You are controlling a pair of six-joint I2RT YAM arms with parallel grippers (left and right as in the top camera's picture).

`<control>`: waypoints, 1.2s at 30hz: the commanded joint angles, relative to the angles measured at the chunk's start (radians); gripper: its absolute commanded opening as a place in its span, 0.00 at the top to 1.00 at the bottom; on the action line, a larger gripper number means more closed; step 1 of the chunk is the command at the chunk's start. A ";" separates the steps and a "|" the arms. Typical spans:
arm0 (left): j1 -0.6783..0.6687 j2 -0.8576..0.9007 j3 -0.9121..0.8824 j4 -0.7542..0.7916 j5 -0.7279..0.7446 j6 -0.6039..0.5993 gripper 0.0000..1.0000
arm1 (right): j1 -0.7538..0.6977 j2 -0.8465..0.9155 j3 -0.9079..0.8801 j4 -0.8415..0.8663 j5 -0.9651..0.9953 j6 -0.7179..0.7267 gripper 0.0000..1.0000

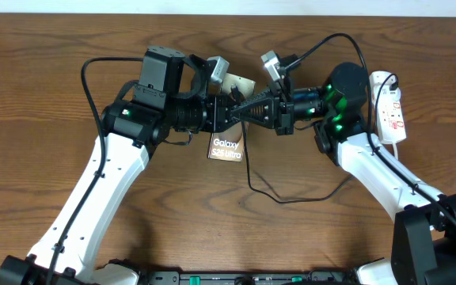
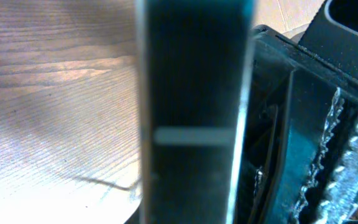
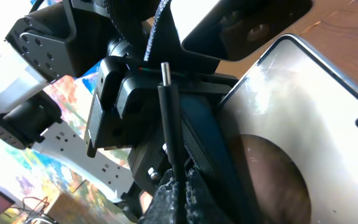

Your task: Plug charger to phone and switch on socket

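Observation:
The phone (image 1: 226,148), its brownish screen reading "Galaxy", hangs tilted above the table with my left gripper (image 1: 220,112) shut on its upper part. In the left wrist view its dark edge (image 2: 194,112) fills the middle. My right gripper (image 1: 246,108) meets the left one head-on and is shut on the charger (image 3: 168,118), whose small metal tip (image 3: 165,67) points up beside the phone's screen (image 3: 303,130). The tip is not in the phone. The black cable (image 1: 269,192) trails down over the table. The white socket (image 1: 391,107) lies at the far right.
The socket's thick white cord (image 1: 386,136) runs past the right arm's base. Wooden table (image 1: 46,95) stretches to the left and in front. The right gripper's toothed fingers (image 2: 328,162) crowd the right of the left wrist view.

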 commanded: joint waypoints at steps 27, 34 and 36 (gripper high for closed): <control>0.071 -0.109 0.020 0.206 -0.118 -0.132 0.93 | -0.031 -0.012 0.002 0.306 -0.113 0.254 0.99; 0.134 -0.130 0.019 0.214 -0.193 -0.262 0.93 | -0.029 -0.012 -0.072 0.595 -0.156 0.507 0.99; 0.148 -0.130 0.019 0.216 -0.184 -0.270 0.93 | -0.029 -0.012 -0.142 0.636 -0.130 0.517 0.99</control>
